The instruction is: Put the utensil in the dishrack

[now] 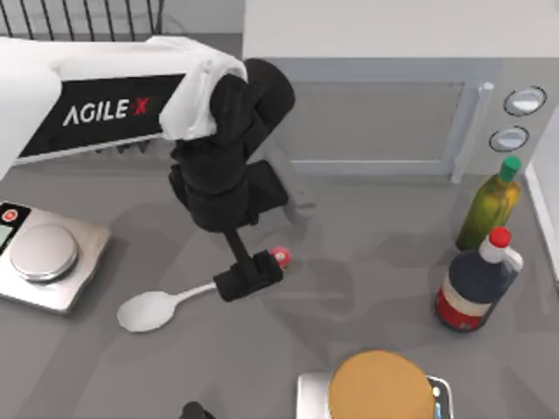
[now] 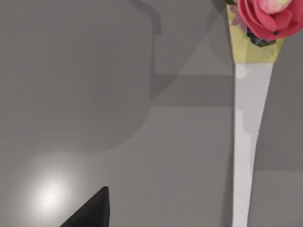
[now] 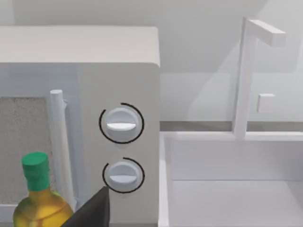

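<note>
The left gripper [image 1: 249,278] is low over the bench [image 1: 367,288], near the handle of the utensil [image 1: 148,311], approx. in the middle of the top view. Its black fingers [image 1: 229,283] are not at the handle yet; it lies off to the right of the visible finger, still free. The utensil lies flat on the bench, bowl toward the left side, ornament end toward the microwave [image 1: 384,113]. In the left wrist view the white handle and the red-yellow ornament [image 2: 262,19] are seen on grey bench.

The dishrack [image 1: 83,19] is at the far left corner, well apart from the utensil, behind the left arm.

Near: a scale [image 1: 48,257] at left, an oil bottle [image 1: 487,205] and a dark bottle [image 1: 476,284] at right. The right wrist view looks at microwave knobs [image 3: 120,124] and a sink [image 3: 232,189].
</note>
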